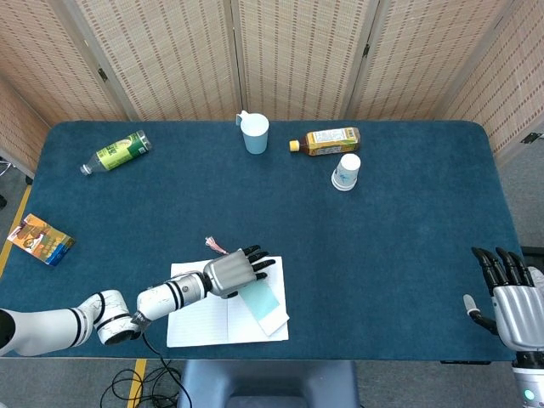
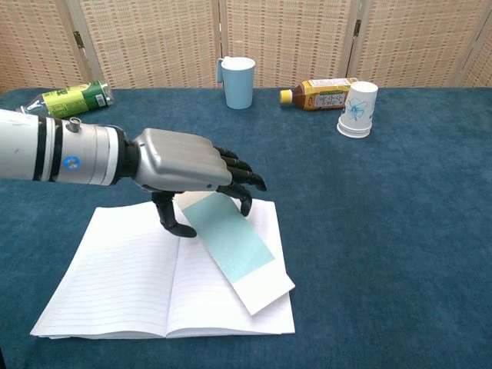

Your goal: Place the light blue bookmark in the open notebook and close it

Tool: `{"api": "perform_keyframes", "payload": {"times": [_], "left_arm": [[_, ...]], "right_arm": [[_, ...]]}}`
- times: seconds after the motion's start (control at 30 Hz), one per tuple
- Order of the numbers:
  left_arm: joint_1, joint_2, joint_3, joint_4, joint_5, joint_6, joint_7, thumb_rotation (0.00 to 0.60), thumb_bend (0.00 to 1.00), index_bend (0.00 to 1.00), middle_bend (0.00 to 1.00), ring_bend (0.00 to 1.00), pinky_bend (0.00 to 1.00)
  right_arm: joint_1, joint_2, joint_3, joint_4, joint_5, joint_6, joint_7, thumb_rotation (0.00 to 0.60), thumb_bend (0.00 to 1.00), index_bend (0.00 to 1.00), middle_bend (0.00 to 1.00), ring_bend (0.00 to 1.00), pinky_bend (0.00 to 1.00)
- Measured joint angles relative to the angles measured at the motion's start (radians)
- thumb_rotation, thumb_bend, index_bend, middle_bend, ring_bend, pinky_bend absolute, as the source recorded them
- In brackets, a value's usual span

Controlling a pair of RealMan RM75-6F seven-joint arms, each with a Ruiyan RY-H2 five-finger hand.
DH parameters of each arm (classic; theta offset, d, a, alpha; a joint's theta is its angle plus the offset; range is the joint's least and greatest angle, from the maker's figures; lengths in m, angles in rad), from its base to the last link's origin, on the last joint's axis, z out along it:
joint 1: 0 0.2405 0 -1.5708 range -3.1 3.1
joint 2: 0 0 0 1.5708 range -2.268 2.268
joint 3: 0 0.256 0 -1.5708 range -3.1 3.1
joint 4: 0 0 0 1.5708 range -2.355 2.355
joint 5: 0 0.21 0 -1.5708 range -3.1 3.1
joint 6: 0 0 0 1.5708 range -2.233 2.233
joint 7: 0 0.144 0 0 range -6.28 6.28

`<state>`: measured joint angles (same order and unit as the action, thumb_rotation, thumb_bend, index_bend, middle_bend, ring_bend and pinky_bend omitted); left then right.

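Observation:
The open notebook [image 1: 200, 316] [image 2: 123, 277] lies flat near the table's front edge, white lined pages up. My left hand [image 1: 233, 270] [image 2: 184, 165] hovers over its right page and pinches the light blue bookmark [image 1: 263, 302] [image 2: 231, 244] at its upper end. The bookmark slants down to the right, and its white lower end reaches the page's right edge. A pink tassel [image 1: 215, 246] shows behind the hand in the head view. My right hand [image 1: 510, 293] stands at the table's front right corner, fingers apart and holding nothing.
At the back stand a light blue mug [image 1: 254, 133] [image 2: 237, 81], a lying amber bottle [image 1: 326, 140] [image 2: 323, 93] and an upturned paper cup [image 1: 346, 172] [image 2: 358, 108]. A green bottle [image 1: 117, 151] [image 2: 69, 97] lies back left. A small orange box [image 1: 41, 240] is on the table, at its left edge.

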<state>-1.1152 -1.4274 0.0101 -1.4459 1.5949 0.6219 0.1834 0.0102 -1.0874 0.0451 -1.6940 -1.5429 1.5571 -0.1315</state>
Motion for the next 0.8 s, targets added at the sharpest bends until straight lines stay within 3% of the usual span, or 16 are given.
{"api": "perform_keyframes", "payload": {"times": [0.43, 0.8], "left_arm": [[-0.032, 0.083, 0.088, -0.001, 0.132, 0.027, -0.163, 0.6, 0.34, 0.34, 0.07, 0.05, 0.11], [-0.047, 0.039, 0.122, 0.068, 0.194, 0.053, -0.205, 0.6, 0.34, 0.32, 0.07, 0.05, 0.11]], "right_arm": [[-0.007, 0.003, 0.0, -0.01, -0.003, 0.008, -0.01, 0.6, 0.29, 0.08, 0.16, 0.06, 0.1], [-0.008, 0.003, 0.0, -0.018, -0.002, 0.009, -0.022, 0.6, 0.29, 0.08, 0.16, 0.06, 0.1]]}}
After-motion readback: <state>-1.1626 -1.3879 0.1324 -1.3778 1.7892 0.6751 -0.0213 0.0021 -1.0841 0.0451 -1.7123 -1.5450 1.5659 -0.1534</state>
